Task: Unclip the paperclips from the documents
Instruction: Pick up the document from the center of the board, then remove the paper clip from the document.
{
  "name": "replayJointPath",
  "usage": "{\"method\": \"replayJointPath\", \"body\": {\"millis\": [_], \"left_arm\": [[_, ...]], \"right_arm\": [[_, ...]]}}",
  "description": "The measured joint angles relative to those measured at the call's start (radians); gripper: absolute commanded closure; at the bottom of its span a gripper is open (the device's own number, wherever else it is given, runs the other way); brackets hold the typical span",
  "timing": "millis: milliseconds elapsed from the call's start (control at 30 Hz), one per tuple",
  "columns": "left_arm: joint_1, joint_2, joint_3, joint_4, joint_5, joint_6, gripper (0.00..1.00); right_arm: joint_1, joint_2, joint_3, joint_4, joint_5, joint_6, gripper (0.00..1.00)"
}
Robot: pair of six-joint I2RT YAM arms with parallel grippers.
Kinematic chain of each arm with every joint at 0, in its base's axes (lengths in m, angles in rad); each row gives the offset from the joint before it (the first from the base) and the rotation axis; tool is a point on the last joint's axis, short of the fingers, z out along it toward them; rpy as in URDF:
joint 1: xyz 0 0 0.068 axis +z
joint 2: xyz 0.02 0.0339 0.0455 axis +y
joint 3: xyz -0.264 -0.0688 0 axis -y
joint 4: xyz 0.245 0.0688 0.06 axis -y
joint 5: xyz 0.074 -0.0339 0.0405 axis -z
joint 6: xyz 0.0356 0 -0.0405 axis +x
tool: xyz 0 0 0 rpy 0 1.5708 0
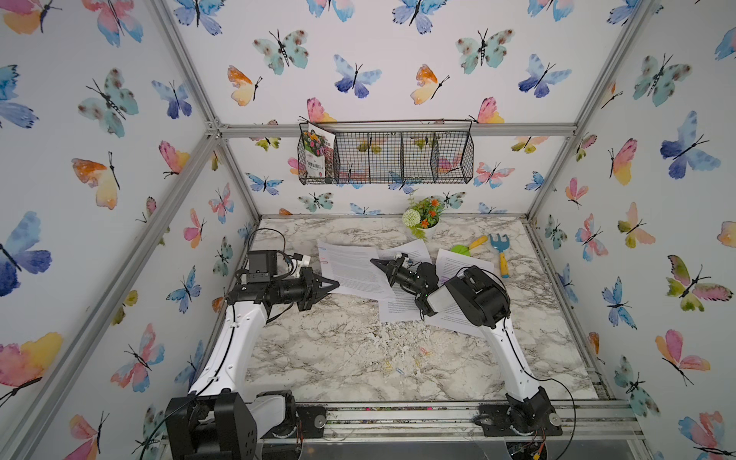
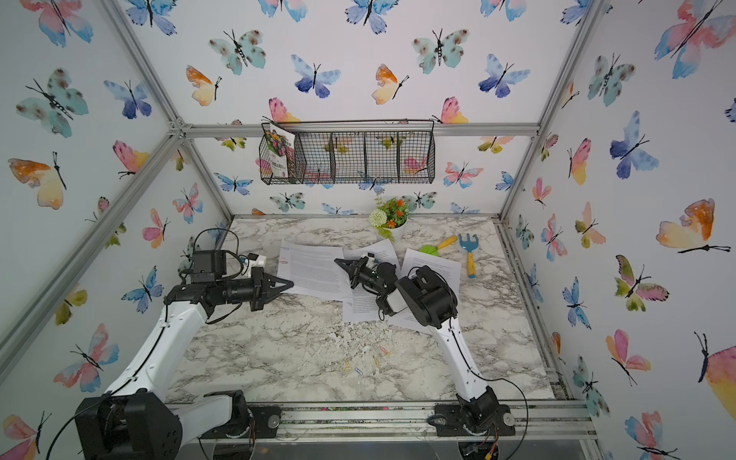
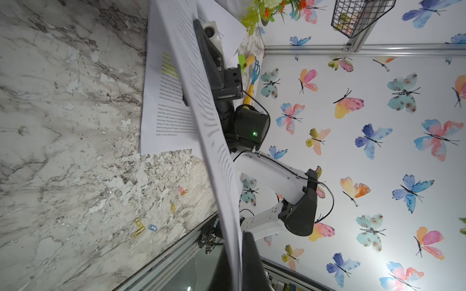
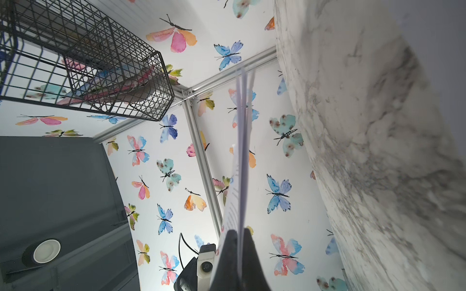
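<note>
The left gripper (image 1: 333, 285) sits well left of and nearer than the pot (image 1: 429, 231), its tip at the near-left edge of the held document (image 1: 350, 271). In the left wrist view the sheets run between its fingers (image 3: 252, 262), but whether they pinch or stand slightly slack cannot be told. Two small clips (image 1: 324, 261), one pinkish, sit on that document's left edge, a little farther back than the tip. These look like the ones to pull next. The right gripper (image 1: 375, 262), just left of and nearer than the pot, is pressed together on the same document's right edge, and the paper bows up off the table (image 1: 318, 358) between the two arms. To do it well, the right side should hold the stack taut. The left should then take one wire loop squarely and slide it straight off the edge along its length rather than lifting, which could crease or tear the paper. Loose clips (image 1: 398, 368), yellow, blue and pink, lie well in front of the pot. A yellow-highlighted document (image 3: 166, 100) and a third (image 1: 454, 261) lie flat, right of the held one. Their print is too small to read, as is the packet (image 1: 317, 153) high above the pot to its left.
</note>
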Motion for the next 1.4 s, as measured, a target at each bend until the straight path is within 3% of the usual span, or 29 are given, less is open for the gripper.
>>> {"method": "replayJointPath", "body": {"millis": [100, 200, 400, 567, 933, 1400], "left_arm": [[0.0, -0.005, 0.024, -0.056, -0.032, 0.055, 0.33], [0.0, -0.005, 0.051, -0.075, -0.063, 0.087, 0.26], [0.0, 0.007, 0.103, -0.053, -0.13, 0.131, 0.25], [0.0, 0.026, 0.121, 0.027, -0.199, 0.144, 0.24], [-0.012, -0.082, 0.118, 0.301, -0.323, 0.182, 0.23], [-0.013, -0.087, 0.09, 0.527, -0.291, 0.184, 0.23]], "right_arm": [[-0.034, -0.04, 0.0, -0.045, -0.055, -0.002, 0.98], [-0.057, -0.1, 0.007, -0.093, -0.122, -0.023, 0.98], [-0.074, -0.238, 0.109, -0.242, -0.269, -0.139, 0.98], [-0.072, -0.354, 0.245, -0.494, -0.386, -0.329, 0.98], [-0.071, -0.42, 0.575, -1.032, -0.537, -0.694, 0.98], [-0.071, -0.439, 0.753, -1.233, -0.67, -0.817, 0.98]]}}
